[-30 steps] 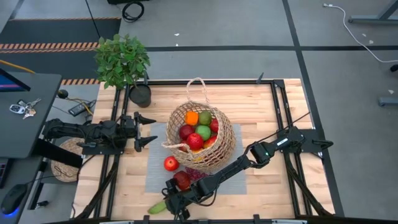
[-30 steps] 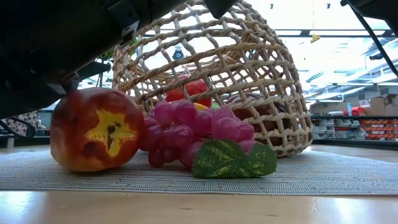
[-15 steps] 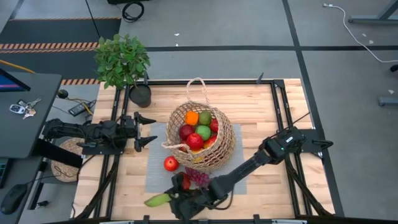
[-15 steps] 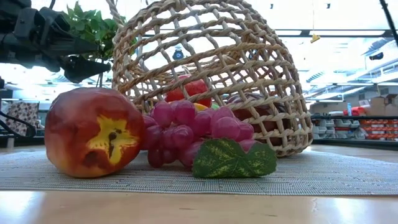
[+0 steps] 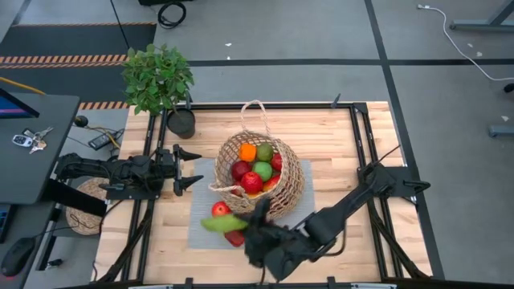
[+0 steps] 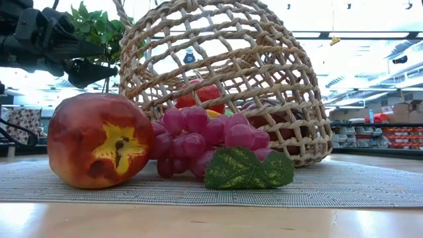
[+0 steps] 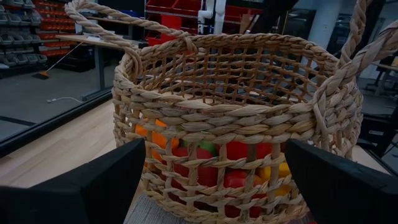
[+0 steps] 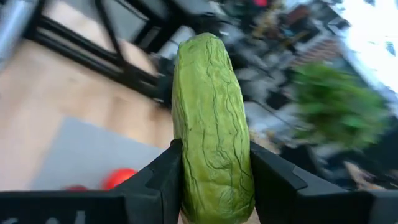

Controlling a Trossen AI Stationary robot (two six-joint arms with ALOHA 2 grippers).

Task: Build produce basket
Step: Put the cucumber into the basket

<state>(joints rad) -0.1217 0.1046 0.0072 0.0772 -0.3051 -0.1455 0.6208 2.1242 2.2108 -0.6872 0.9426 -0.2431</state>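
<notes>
Over the grey mat (image 5: 201,210), right gripper (image 8: 211,186) jaws pinch the cucumber (image 8: 210,124); left gripper (image 5: 193,168) jaws spread.

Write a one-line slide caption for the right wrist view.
Right gripper shut on a green cucumber, lifted above the grey mat.

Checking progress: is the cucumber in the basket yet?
Not yet. The right gripper holds the cucumber in the air beside the basket, over the mat.

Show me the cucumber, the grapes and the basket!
cucumber (image 8: 212,124): right wrist view, middle of its body.
grapes (image 6: 198,139): low view, middle of the bunch.
basket (image 5: 291,186): high view, woven side wall.
</notes>
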